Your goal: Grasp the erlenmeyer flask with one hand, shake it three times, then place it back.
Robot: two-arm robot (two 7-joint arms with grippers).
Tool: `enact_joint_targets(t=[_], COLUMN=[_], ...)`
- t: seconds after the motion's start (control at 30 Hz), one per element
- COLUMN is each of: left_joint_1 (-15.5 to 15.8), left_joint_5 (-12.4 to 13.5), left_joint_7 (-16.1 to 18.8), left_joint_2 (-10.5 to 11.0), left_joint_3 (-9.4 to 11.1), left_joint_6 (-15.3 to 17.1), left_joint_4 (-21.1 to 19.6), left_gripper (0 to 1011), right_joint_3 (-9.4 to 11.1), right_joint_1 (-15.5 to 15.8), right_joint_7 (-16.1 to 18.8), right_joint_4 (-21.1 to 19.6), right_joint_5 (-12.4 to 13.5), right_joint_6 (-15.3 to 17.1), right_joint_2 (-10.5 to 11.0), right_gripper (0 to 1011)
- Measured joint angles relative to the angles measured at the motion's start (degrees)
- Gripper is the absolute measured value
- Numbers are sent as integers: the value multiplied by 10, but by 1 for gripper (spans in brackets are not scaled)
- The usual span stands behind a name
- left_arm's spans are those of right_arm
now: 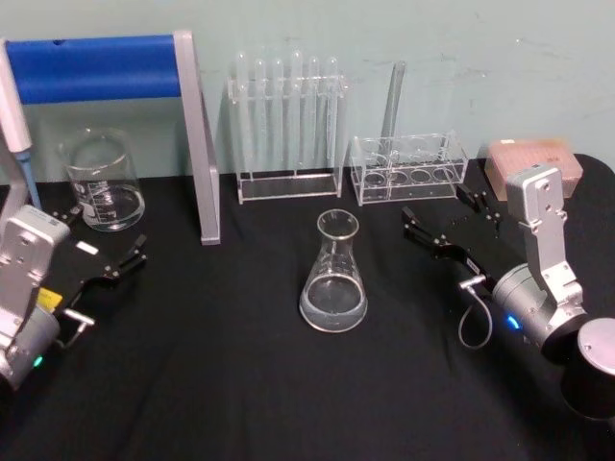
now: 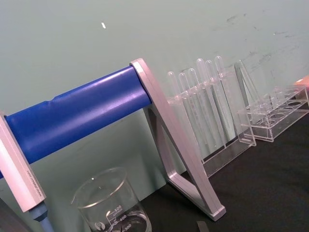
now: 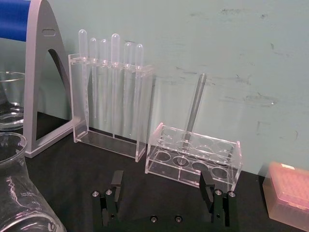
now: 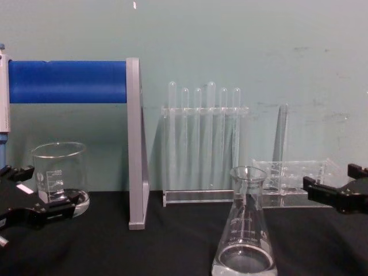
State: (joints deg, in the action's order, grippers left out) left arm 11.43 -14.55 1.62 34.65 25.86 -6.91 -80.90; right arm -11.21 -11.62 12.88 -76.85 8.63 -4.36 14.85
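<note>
Clear glass conical flask (image 1: 333, 277) upright on black worktop (image 1: 240, 384), untouched, black two-fingered right tool (image 1: 437, 219) spread wide beside it, left tool (image 1: 108, 240) wide near glass beaker (image 1: 101, 180)

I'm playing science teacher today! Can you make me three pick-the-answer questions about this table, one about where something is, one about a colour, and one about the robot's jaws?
1. Where is the erlenmeyer flask?
A. in the rack
B. on the black table between the grippers
C. in a gripper

2. What colour is the stand's bar?
A. red
B. yellow
C. blue

3. The right gripper jaws are:
A. open, holding nothing
B. shut on the flask
C. shut on a tube

Answers: 1 B, it stands alone on the table. 2 C, plainly blue. 3 A, the jaws stand apart and empty.
</note>
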Motion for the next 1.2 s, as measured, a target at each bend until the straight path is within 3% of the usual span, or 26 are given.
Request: enact_joint_targets(t=[1.2], left_joint_1=[0], left_joint_5=[0], left_joint_7=[0], left_joint_2=[0], left_joint_3=[0], left_joint_6=[0], left_joint_4=[0], left_gripper=[1001], right_joint_3=[0], right_joint_1=[0], right_joint_7=[0], right_joint_4=[0], right_joint_5=[0], right_joint_6=[0], right_joint_2=[0], right_gripper=[1000])
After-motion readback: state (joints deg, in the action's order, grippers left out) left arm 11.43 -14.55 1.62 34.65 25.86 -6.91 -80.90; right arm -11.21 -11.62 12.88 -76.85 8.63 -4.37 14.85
